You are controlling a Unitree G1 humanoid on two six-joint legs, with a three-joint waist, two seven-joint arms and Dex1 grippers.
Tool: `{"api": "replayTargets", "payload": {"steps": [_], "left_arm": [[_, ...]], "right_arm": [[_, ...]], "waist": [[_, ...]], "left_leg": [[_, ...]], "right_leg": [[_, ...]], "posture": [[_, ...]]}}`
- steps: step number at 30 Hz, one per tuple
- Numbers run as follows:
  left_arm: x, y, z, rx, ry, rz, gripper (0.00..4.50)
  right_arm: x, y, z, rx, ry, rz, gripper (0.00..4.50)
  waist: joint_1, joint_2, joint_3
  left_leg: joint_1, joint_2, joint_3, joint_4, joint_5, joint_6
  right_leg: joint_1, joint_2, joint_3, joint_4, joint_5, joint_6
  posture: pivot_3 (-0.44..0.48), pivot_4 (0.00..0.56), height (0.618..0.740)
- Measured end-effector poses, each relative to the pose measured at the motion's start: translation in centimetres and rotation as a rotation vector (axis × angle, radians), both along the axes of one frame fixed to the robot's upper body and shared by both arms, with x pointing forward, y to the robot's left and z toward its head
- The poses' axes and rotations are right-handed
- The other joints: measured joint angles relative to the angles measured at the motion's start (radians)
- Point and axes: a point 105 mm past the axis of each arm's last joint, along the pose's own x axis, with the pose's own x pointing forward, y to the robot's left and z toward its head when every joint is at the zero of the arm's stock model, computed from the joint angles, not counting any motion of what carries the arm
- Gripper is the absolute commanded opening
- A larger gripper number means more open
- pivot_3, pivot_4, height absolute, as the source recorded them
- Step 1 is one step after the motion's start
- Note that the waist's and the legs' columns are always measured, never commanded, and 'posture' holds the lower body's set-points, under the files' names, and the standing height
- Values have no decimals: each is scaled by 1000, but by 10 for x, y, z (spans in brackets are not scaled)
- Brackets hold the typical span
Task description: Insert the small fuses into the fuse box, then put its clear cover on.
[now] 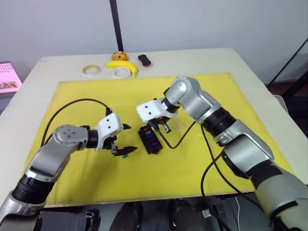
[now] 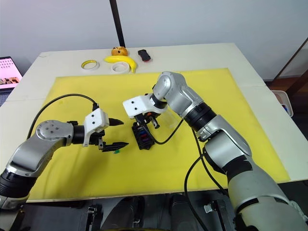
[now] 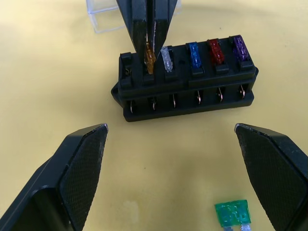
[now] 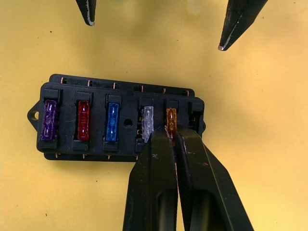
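A yellow mat (image 1: 72,96) covers most of the tabletop (image 1: 250,62), and the work sits near the mat's middle. The fuse box (image 4: 120,120) lies flat there, with purple, red, blue and grey fuses seated in one row. The right gripper (image 4: 169,131) reaches down over the box with its fingers pressed together on the amber fuse (image 4: 171,118), which stands at the row's last filled slot. If the blades are not lined up with the contacts, pushing may bend them or tip the light box, since nothing steadies it.

The left gripper (image 3: 171,139) hovers just beside the box on its left side, its fingers spread wide and holding nothing. The clear cover (image 3: 103,17) lies on the far side of the box, close enough for the right arm to knock. The green fuse (image 3: 233,213) lies loose on the mat between the left fingers; a careless closing could flick it away.
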Motion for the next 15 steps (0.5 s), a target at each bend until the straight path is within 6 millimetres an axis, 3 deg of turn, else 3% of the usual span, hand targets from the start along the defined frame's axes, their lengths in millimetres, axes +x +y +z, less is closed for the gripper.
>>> {"api": "replayTargets", "payload": {"steps": [4, 7, 9, 15], "left_arm": [[0, 2, -1, 9, 3, 2, 4439], [-1, 2, -1, 10, 5, -2, 4500], [-1, 2, -1, 10, 6, -4, 4500], [-2, 2, -1, 11, 11, -11, 4500]], "right_arm": [[0, 0, 0, 1, 2, -4, 0], [0, 0, 0, 2, 1, -5, 995], [1, 0, 2, 15, -5, -17, 1904], [2, 0, 3, 20, 0, -30, 1904]], "waist": [[0, 0, 0], [0, 0, 0], [1, 0, 0], [1, 0, 0]], "left_leg": [[0, 0, 0, 0, 0, 0], [0, 0, 0, 0, 0, 0], [0, 0, 0, 0, 0, 0], [0, 0, 0, 0, 0, 0]], "right_leg": [[0, 0, 0, 0, 0, 0], [0, 0, 0, 0, 0, 0], [0, 0, 0, 0, 0, 0], [0, 0, 0, 0, 0, 0]], "posture": [[0, 150, 740], [0, 150, 740], [0, 150, 740], [0, 150, 740]]}}
